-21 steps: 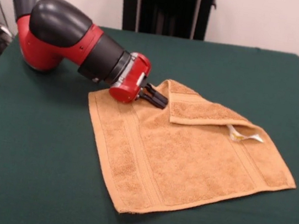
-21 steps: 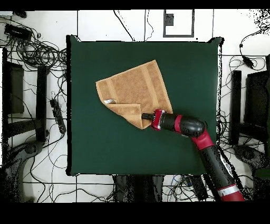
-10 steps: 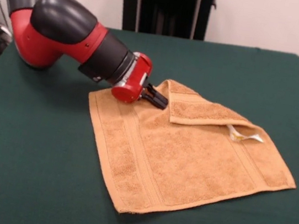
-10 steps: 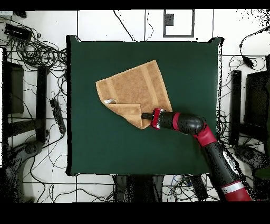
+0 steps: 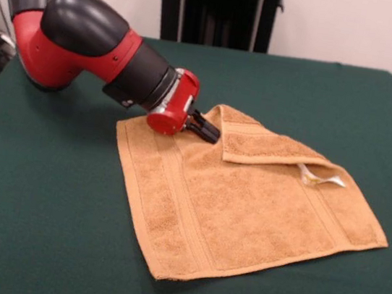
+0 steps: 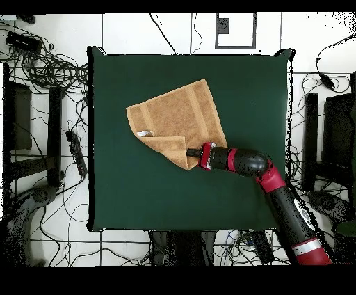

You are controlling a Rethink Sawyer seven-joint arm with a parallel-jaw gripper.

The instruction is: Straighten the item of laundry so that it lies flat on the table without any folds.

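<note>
The towel [image 5: 246, 205] lies mid-table [image 5: 36, 241]; its far edge is folded over onto itself, with the gripper [image 5: 211, 132] at the fold's left end

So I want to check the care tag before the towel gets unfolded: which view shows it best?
The front view: the white care tag sticks out from under the folded-over flap of the towel, clear against the tan terry. The overhead view shows only a small pale sliver at the fold's edge.
</note>
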